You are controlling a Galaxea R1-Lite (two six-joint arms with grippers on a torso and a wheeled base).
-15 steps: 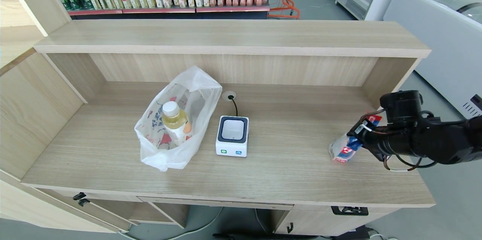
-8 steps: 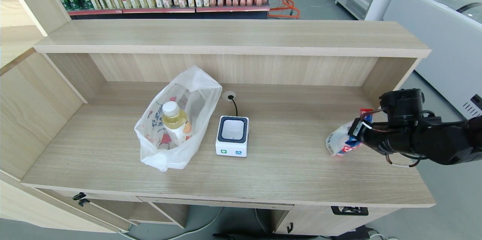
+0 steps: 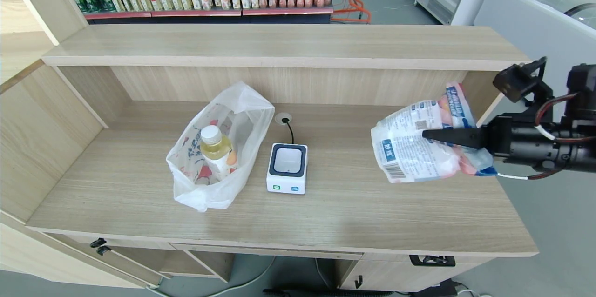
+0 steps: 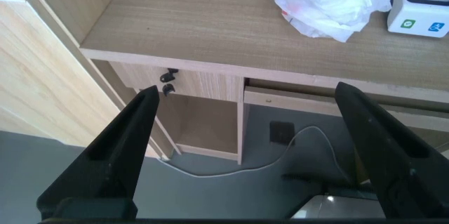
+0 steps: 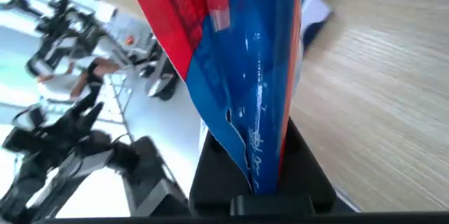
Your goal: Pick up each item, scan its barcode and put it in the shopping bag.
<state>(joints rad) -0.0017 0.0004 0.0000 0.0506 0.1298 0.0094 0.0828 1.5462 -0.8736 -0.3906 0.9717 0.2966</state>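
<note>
Right arm comes in level over the right edge of the light wooden counter (image 3: 326, 204). Right gripper (image 3: 433, 135) is clamped on a white, red and blue plastic snack packet (image 3: 414, 148), held clear of the surface. Left gripper (image 4: 245, 94) sits off the front-left corner, fingers spread wide.

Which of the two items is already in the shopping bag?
The white-capped bottle, standing in the bag left of the scanner. The packet is off the counter, held in the right gripper.
</note>
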